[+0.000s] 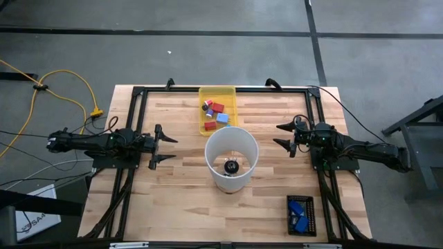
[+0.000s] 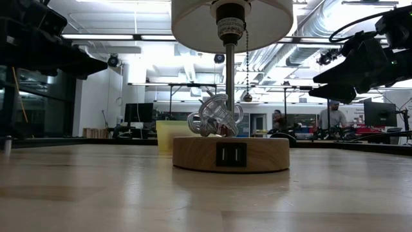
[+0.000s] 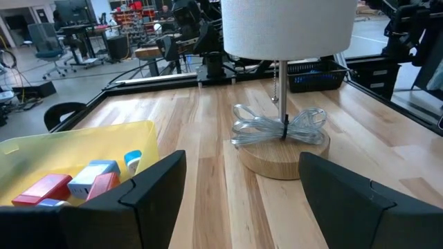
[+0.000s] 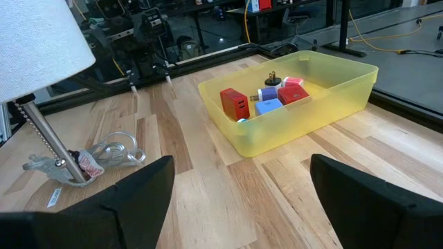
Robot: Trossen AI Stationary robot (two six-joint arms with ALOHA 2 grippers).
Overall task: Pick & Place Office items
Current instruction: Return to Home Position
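You see a wooden table [image 1: 173, 194] from above, with a lamp [image 1: 216, 149] at its centre: white shade, round wooden base, a clear cord [image 3: 277, 126] bundled at the foot. Just behind the lamp, at the table's far edge, sits a yellow bin [image 1: 218, 89]. The office items [image 1: 215, 111], small red, blue, light blue and purple blocks, lie together inside it. More bright-blue pieces [image 1: 298, 213] rest in a black tray [image 1: 309, 203] at the near right corner. The left gripper [image 1: 167, 147] hangs left of the lamp, fingers spread, holding nothing. The right gripper [image 1: 277, 135] hangs right of the lamp, likewise spread and empty.
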